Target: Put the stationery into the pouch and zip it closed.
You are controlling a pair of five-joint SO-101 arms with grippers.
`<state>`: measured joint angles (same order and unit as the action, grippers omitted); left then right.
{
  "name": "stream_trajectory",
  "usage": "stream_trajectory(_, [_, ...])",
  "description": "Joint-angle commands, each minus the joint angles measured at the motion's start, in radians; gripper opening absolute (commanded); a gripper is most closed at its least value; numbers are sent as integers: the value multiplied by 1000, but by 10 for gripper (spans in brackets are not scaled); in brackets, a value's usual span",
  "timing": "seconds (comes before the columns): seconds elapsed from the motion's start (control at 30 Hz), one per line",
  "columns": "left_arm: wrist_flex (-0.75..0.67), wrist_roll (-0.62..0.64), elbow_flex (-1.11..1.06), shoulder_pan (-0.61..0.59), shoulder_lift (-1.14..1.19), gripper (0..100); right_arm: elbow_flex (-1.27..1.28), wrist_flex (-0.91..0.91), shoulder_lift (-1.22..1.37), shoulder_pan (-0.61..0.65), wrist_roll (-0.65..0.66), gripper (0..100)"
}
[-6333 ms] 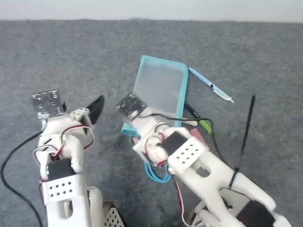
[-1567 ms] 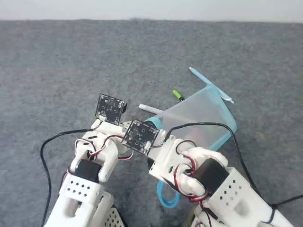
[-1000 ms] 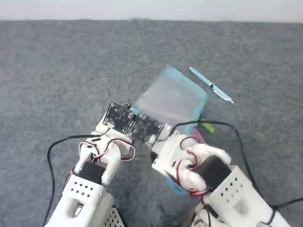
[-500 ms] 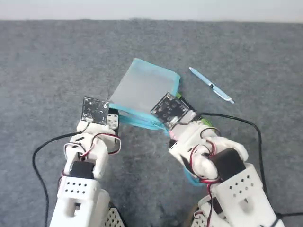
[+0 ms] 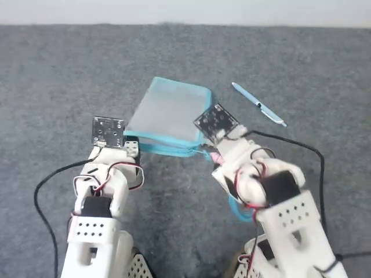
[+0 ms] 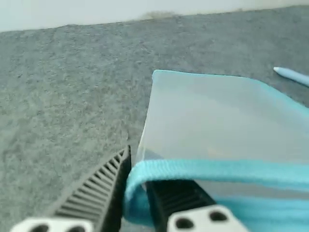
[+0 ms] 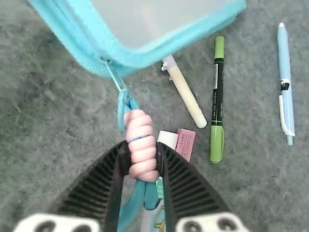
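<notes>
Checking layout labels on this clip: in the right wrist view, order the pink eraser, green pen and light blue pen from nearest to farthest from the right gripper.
From the right gripper, shut on the pink zipper pull:
1. Pink eraser, just beside the gripper.
2. Green pen, beyond the eraser.
3. Light blue pen, farthest out, lying apart.
</notes>
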<state>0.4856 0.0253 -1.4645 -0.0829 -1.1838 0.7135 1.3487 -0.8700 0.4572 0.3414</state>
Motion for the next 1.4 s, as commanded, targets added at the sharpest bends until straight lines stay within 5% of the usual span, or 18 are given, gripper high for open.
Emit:
stream_trajectory(0.0, [2,21,71,-77,-2,11,-91,10,67,-51,12,6])
stream_trajectory(0.4, [-2,52,74,-118,-2,11,-130,56,180,-76,-17,10])
stream_trajectory(0.7, [-2,58,87,-152,-2,11,-124,143,196,-159,-12,325])
stream_trajectory(1.17, [-3,58,87,-172,-2,11,-127,77,472,-234,54,327])
stream_trajectory(1.37, [-3,58,87,-172,0,12,-112,5,630,-229,61,191])
